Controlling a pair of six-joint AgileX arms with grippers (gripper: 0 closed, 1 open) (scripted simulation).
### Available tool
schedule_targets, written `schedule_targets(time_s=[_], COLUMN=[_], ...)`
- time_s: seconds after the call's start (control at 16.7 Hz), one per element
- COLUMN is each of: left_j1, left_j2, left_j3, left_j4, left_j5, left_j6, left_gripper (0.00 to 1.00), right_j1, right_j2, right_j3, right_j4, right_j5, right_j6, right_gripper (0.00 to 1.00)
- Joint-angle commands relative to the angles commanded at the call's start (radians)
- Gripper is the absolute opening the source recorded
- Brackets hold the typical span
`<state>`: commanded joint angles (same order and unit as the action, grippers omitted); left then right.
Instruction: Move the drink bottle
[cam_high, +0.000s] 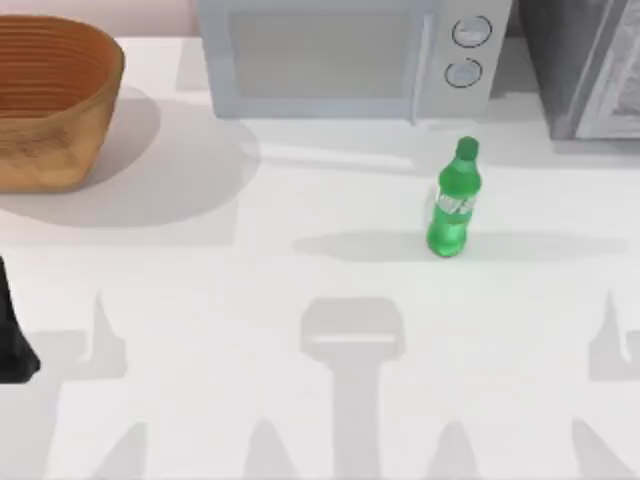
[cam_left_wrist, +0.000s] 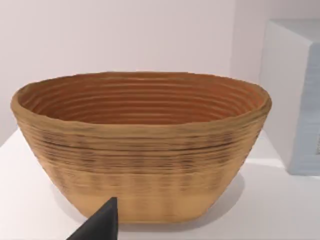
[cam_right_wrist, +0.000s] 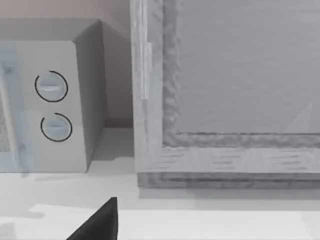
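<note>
Smooth green plastic bottle (cam_high: 455, 205) upright on white table (cam_high: 250, 400), near boxy microwave (cam_high: 350, 55) and ribbed woven basket (cam_high: 50, 100); claw opening cannot be told.

There's a bright green drink bottle (cam_high: 456, 205), green cap, white-and-green label. Basket (cam_left_wrist: 140, 145) is tan outside, orange-brown inside, ribbed in horizontal bands. Microwave (cam_high: 345, 55) pale grey-white with two ringed dials. Table (cam_high: 300, 400) white.

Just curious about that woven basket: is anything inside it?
The wicker basket looks empty as far as the left wrist view reaches: only bare ribbed inner walls show. Its floor is hidden behind the near rim, so something low could lie there.
</note>
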<state>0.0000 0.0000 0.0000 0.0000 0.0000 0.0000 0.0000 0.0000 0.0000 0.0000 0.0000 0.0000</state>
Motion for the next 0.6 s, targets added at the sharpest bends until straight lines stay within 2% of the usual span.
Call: schedule_targets(time_s=[0.3,0.6], left_j1=[-0.017,-0.11], left_j2=[0.056,0.336], left_j3=[0.017,0.101], left_j4=[0.037,0.226], left_j5=[0.001,0.012], left_j6=[0.0,0.001], left_gripper=[1.0,1.0], right_j1=[0.0,0.0], right_j2=[0.0,0.0], right_j3=[0.0,0.0], right_j4=[0.0,0.0], right_j5=[0.0,0.0], right_j6=[0.0,0.0], right_gripper=[1.0,1.0])
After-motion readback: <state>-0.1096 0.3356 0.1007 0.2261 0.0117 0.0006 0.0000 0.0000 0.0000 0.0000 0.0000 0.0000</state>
